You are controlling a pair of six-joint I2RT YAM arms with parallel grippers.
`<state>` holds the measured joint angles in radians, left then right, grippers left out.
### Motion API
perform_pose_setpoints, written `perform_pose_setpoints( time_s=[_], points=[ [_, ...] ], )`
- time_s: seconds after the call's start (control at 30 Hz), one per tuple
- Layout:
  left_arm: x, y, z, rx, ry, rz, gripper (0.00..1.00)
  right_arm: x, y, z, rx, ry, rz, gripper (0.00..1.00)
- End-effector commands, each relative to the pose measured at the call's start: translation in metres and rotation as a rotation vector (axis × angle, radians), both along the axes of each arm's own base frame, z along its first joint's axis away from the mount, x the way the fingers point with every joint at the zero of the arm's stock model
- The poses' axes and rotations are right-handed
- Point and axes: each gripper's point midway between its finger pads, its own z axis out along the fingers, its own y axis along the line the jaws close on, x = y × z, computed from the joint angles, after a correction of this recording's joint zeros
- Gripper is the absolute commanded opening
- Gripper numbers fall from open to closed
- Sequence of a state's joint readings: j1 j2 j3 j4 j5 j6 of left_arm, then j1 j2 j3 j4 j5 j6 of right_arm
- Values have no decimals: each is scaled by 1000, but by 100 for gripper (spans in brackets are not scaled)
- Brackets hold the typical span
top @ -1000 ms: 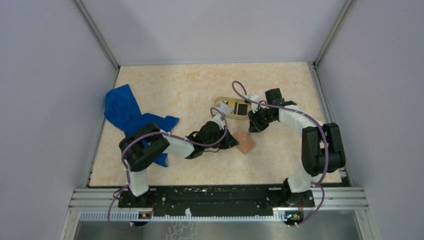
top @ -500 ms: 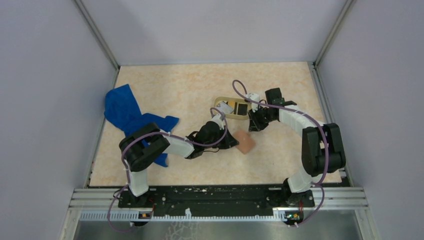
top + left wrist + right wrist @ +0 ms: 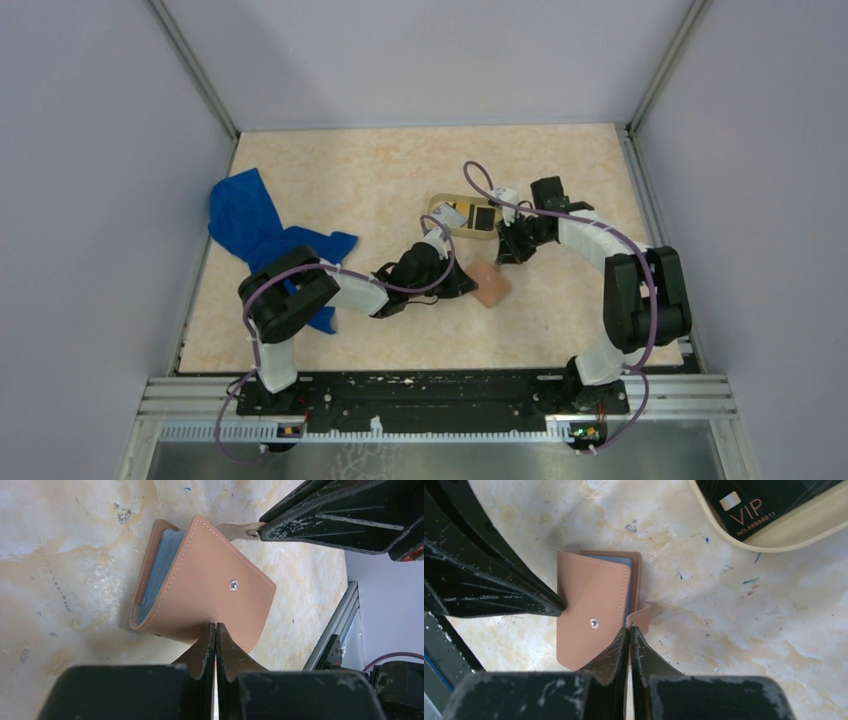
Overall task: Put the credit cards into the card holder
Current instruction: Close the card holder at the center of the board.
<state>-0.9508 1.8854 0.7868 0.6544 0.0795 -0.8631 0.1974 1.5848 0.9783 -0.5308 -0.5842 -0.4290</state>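
Now: left gripper point(image 3: 215, 626) clenched, tips against the edge of the holder point(image 3: 200, 580) cover; pinching it or only touching, cannot tell. Right gripper point(image 3: 629, 629) clamped on the holder's snap tab point(image 3: 640, 616). Holder partly open, blue-grey inside showing. Just beyond holder: tray point(image 3: 794, 530) with black card point(image 3: 754, 505). Cloth point(image 3: 250, 225) well left of holder.

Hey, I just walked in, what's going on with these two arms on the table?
Both arms are working on the card holder, which lies on the table. The left gripper is pinched shut on the edge of its cover. The right gripper is pinched on its snap strap, apparently to pull it open. A black card lies in the tan tray, not yet picked up.
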Motion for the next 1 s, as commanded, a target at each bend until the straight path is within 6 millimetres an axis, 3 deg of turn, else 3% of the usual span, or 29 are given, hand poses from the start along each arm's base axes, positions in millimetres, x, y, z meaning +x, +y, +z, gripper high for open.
perform_pose_setpoints(
  time_s=[0.0,0.33,0.97],
  points=[
    [1,1,-12,30,10,-4,3,-2,8,27,64,-63,77,0],
    [3,-3,-11,27,11,-5,0,-23,20,26,43,-86,169,0],
    [4,-4,-8,16,5,-6,0,-42,22,-13,-95,28,219,0]
  ],
)
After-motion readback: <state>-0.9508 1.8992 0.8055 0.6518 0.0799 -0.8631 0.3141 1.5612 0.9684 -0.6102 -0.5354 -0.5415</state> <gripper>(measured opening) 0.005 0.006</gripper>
